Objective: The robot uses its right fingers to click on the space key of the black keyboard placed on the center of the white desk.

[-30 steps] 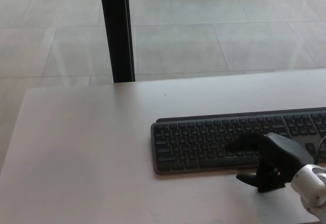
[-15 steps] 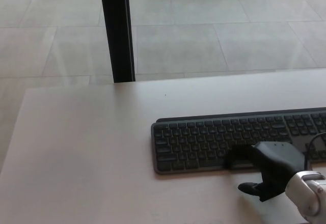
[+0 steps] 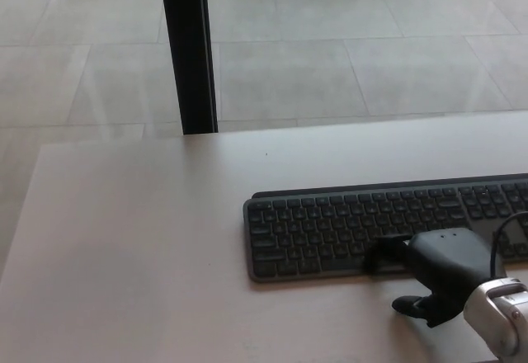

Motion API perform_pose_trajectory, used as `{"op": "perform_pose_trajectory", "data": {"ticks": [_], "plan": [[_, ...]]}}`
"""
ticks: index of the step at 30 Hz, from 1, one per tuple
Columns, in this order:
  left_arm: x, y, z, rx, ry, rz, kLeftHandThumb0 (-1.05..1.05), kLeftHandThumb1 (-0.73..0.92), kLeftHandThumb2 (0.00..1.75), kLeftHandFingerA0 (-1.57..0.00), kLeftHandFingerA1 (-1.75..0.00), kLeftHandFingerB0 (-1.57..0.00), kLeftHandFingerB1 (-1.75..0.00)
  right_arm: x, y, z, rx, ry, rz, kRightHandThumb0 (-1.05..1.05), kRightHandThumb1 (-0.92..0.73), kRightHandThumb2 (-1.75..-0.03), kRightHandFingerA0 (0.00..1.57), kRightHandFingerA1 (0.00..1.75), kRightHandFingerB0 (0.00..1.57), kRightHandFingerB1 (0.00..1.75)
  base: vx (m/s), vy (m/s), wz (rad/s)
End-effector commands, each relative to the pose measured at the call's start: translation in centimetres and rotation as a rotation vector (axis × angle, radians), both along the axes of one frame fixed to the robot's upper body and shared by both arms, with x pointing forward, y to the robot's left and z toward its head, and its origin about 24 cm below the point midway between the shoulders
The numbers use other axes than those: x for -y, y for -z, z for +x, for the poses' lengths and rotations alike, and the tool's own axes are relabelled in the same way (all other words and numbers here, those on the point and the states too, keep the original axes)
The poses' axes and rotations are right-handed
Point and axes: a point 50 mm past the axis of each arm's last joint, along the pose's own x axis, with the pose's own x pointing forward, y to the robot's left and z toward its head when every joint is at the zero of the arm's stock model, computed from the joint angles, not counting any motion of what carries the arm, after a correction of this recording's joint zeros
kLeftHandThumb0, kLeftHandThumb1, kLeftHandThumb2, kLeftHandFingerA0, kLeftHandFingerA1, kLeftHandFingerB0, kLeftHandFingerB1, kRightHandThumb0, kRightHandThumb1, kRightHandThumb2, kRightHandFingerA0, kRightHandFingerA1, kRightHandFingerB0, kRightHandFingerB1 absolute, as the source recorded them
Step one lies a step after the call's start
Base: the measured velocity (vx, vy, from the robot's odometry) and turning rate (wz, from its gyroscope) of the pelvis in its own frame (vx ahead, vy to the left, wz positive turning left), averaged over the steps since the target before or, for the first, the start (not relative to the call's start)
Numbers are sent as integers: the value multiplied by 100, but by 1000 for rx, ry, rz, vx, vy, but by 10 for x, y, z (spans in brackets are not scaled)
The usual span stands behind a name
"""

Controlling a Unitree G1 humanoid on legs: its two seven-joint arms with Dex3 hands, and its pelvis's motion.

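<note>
Black keyboard [image 3: 346, 227], key legends unreadable.

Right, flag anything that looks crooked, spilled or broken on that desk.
Nothing stands out. The flat black keyboard lies whole on the white desk, only slightly angled to its edge. The black right hand has fingers on the bottom key row. No spills show.

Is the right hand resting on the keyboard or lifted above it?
Resting, apparently: the right hand has its fingers on the bottom key row of the keyboard. Actual pressing cannot be told.

Keyboard [image 3: 346, 227] right end off-frame.
</note>
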Motion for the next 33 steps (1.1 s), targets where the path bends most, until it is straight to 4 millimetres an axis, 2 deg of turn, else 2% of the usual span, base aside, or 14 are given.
{"op": "perform_pose_trajectory", "data": {"ticks": [1,6,9,10,14,20,27,28,30,31,32,33], "plan": [[-8,-9,0,17,-6,40,-53,69,61,-70,-76,-65,-57,6,22,-12,-60,-8,-102,-47,-62,-64,71,151,55,44,0,0,0],[-9,-10,2,11,-9,47,-53,68,60,-72,-74,-67,-56,-2,45,-28,-127,-90,-167,-42,-62,-60,74,127,57,43,0,0,0],[-9,-10,3,15,-22,43,-53,69,60,-71,-73,-65,-56,-4,52,-35,-134,-128,-194,-43,-63,-60,75,127,56,44,0,0,0],[-9,-11,3,10,-15,51,-53,69,61,-72,-75,-66,-57,-4,55,-37,-133,-139,-188,-42,-61,-61,77,134,58,47,0,0,0],[-10,-12,3,13,-15,48,-54,69,60,-69,-74,-66,-56,-5,61,-43,-135,-162,-202,-42,-61,-62,75,141,55,46,0,0,0],[-10,-11,1,16,-5,48,-54,69,61,-71,-75,-65,-56,-3,56,-41,-130,-155,-205,-42,-61,-62,75,140,54,46,0,0,0],[-9,-10,0,18,-23,39,-53,69,61,-71,-76,-64,-57,8,35,-23,-80,-103,-183,-42,-61,-62,73,146,56,44,0,0,0],[-9,-9,0,16,-22,38,-53,69,61,-72,-76,-66,-58,9,23,-17,-92,-69,-140,-45,-62,-63,73,149,55,44,0,0,0],[-9,-9,0,26,-44,26,-52,68,60,-71,-75,-66,-58,10,16,-14,-118,-19,-62,-44,-61,-62,77,147,56,44,0,0,0],[-9,-9,1,21,-35,28,-53,69,61,-70,-75,-67,-60,10,9,-10,-130,11,14,-43,-60,-61,84,137,57,45,0,0,0],[-9,-10,2,20,-24,35,-54,69,61,-69,-75,-67,-60,12,2,-6,-137,38,61,-43,-60,-59,83,120,57,43,0,0,0],[-8,-9,2,18,-19,40,-54,70,61,-70,-76,-65,-58,16,-11,1,-134,71,147,-42,-61,-58,90,113,59,43,0,0,0]]}}
